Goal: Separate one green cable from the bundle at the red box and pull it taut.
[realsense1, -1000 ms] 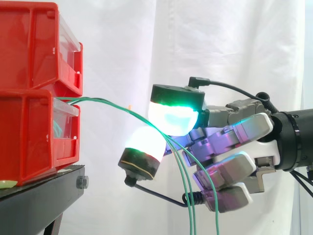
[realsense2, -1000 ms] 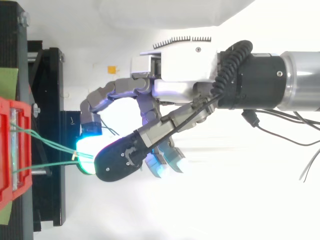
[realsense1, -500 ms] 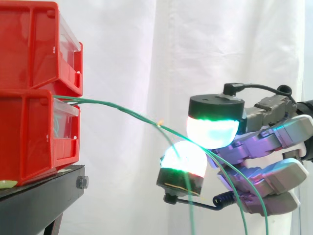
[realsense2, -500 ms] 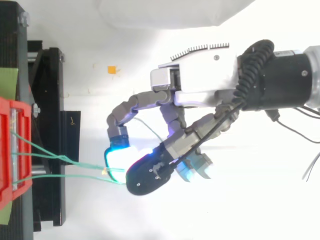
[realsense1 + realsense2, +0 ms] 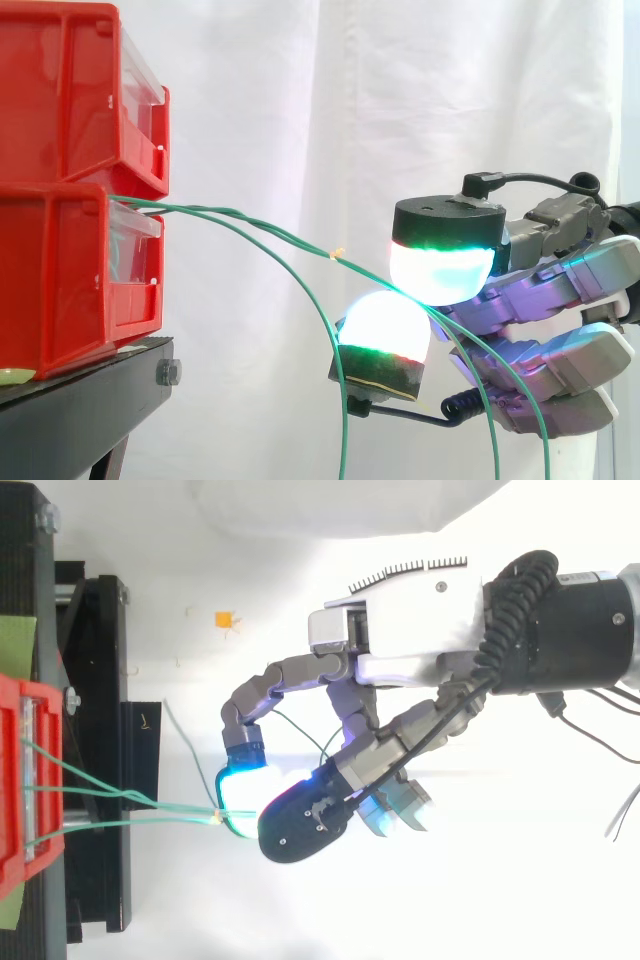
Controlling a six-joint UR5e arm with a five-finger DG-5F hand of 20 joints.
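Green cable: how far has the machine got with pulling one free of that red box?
Done: the hand pinches green cable between two glowing pads, well clear of the red box. One loose strand hangs down apart. In hand: the pull; the held cable bows slightly, not quite taut. Left: drawing it straight. From above, two strands meet at the pinch, so whether one alone is held is unclear.

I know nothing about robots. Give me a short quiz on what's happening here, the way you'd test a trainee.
1. True or false: the hand pinches a green cable between two glowing pads.
2. Where do the cables come from? A: the red bins. B: a blue bucket. C: a wooden drawer.
3. Fill in: the bins sit on a ____ stand.

Key: 1 true; 2 A; 3 black.
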